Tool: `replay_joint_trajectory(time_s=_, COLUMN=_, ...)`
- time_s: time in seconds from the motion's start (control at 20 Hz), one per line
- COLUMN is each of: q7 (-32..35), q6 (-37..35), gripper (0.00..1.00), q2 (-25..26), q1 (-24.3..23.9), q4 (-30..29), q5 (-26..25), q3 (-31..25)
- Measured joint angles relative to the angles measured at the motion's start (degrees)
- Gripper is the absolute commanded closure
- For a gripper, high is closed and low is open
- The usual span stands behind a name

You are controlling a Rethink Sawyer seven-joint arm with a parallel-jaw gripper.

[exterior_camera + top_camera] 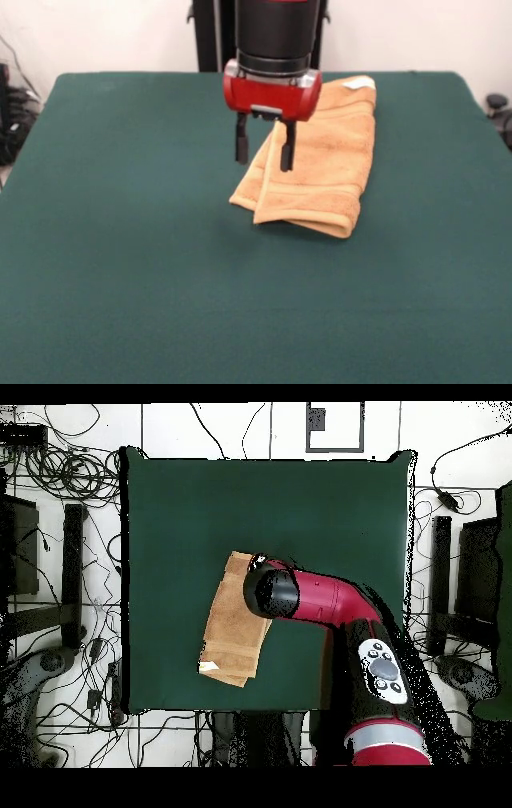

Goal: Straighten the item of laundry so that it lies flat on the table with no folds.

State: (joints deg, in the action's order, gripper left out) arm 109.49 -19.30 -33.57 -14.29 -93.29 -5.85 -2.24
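The item of laundry [328,164], an orange-tan terry towel, lies folded over on itself on the dark green table [120,240], with a thick doubled fold at its near end and a small white tag at its far corner. From overhead the item of laundry [232,629] is a long narrow strip left of the arm. My gripper [263,160] hangs open above the towel's left edge, one fingertip over bare table and the other over the cloth, holding nothing. Seen from overhead, the arm's wrist covers my gripper.
The red and black arm [330,609] reaches in across the table [330,504] from the bottom right of the overhead view. Cables and equipment stands [70,574] crowd the floor around the table.
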Motion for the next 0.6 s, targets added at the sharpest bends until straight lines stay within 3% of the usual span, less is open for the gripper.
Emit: replay_joint_trajectory(time_s=0.6, q7=0.0, q6=-0.7, gripper=0.0, q2=3.7, q1=-3.3, q4=5.7, q5=-5.8, q3=-5.2)
